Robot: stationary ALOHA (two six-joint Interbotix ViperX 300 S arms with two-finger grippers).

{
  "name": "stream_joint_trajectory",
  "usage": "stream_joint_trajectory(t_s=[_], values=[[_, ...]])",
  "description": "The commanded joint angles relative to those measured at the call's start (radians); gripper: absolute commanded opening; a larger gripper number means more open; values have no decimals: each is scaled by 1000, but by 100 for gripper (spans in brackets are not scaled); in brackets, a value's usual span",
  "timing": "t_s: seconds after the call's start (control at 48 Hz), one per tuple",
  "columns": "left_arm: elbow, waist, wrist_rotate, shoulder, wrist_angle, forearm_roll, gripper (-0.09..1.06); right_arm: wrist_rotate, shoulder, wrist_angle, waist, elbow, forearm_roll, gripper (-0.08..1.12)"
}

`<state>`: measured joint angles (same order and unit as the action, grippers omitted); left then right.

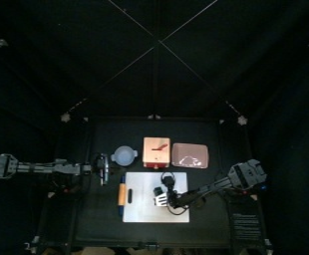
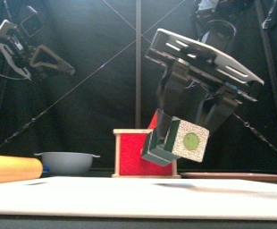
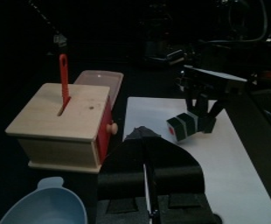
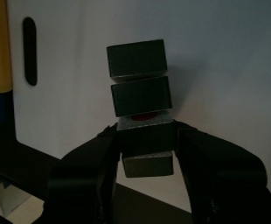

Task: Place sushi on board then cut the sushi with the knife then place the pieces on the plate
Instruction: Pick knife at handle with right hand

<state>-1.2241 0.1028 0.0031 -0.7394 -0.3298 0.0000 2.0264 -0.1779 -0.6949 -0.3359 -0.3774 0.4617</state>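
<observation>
Right hand [image 4: 144, 147] is clamping the sushi [image 2: 187, 140] by the block next to its end one, hanging it just over the board [image 1: 144, 211]. Light, rigid blocks probably separate easily, so a mid-roll grip seems safer. Left hand [image 3: 148, 144] is resting closed, well apart.

Robot lab: black curtain [image 1: 154, 60], two arms [image 1: 38, 167], table [image 1: 98, 224].
</observation>
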Motion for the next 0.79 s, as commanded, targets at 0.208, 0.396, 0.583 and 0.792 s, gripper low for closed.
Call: stream_joint_trajectory(t_s=[0.208, 0.396, 0.583, 0.792], values=[[6, 3, 3, -20, -3, 2, 0, 18, -26, -114, -3, 86, -9, 69], [6, 2, 3, -29, -3, 6, 0, 17, -80, -141, 5, 126, -17, 80], [3, 3, 3, -31, -3, 12, 0, 15, -98, -135, 28, 144, 8, 85], [-5, 3, 3, -32, -3, 12, 0, 6, -78, -147, 41, 146, 35, 91]])
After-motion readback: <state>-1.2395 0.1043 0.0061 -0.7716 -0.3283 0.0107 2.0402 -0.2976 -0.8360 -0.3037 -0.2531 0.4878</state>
